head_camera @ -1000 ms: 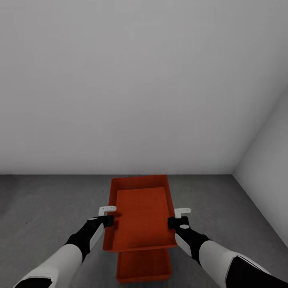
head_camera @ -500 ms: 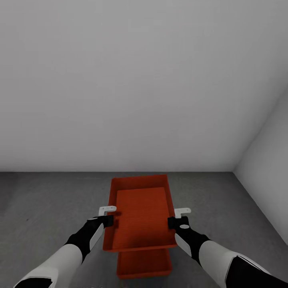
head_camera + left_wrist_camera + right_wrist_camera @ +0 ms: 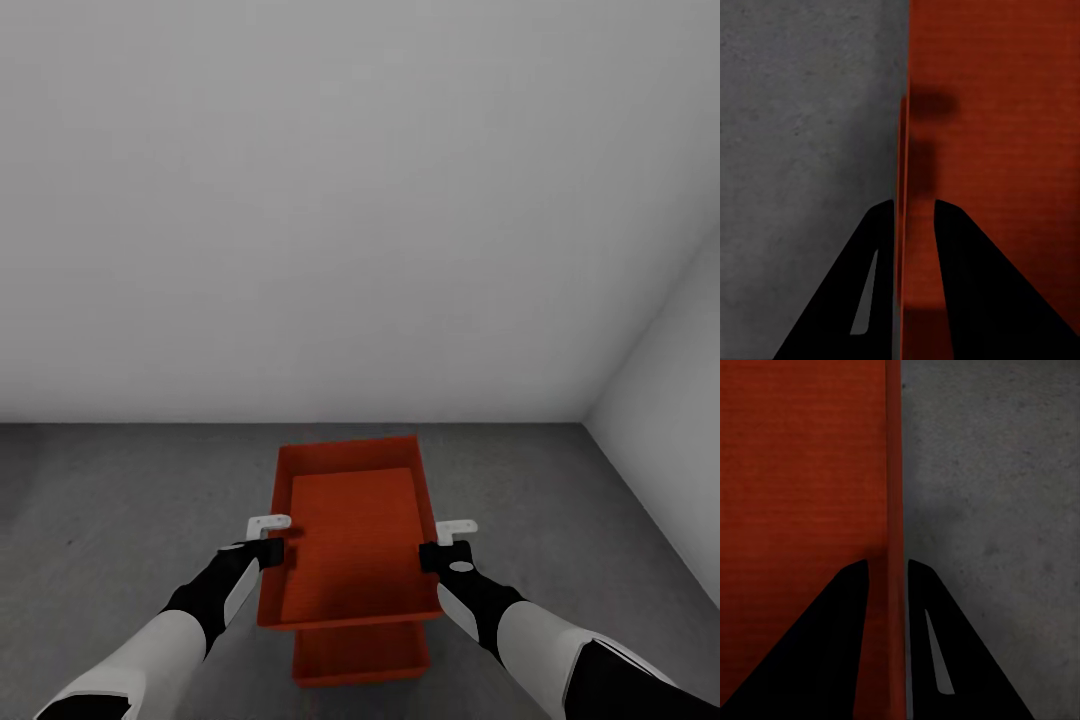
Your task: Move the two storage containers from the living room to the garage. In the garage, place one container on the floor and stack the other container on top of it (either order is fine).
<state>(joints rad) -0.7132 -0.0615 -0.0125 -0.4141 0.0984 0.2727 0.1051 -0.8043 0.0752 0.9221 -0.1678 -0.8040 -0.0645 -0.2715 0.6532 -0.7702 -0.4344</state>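
Left gripper (image 3: 272, 545) pinches the left wall of the upper orange-red ribbed rectangular bin (image 3: 352, 540); right gripper (image 3: 437, 548) pinches its right wall, one finger (image 3: 829, 652) inside, one outside. Bin held level above the second alike orange-red bin (image 3: 360, 655), which sits on the dark grey speckled concrete floor (image 3: 120, 500), near the plain grey-white wall (image 3: 300, 200).

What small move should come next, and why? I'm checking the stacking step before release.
Probably ease the held container back toward the robot, then lower it. The left gripper and right gripper each pinch a side wall, and the container on the floor peeks out only at the held one's near edge, so the two look offset above the grey floor.
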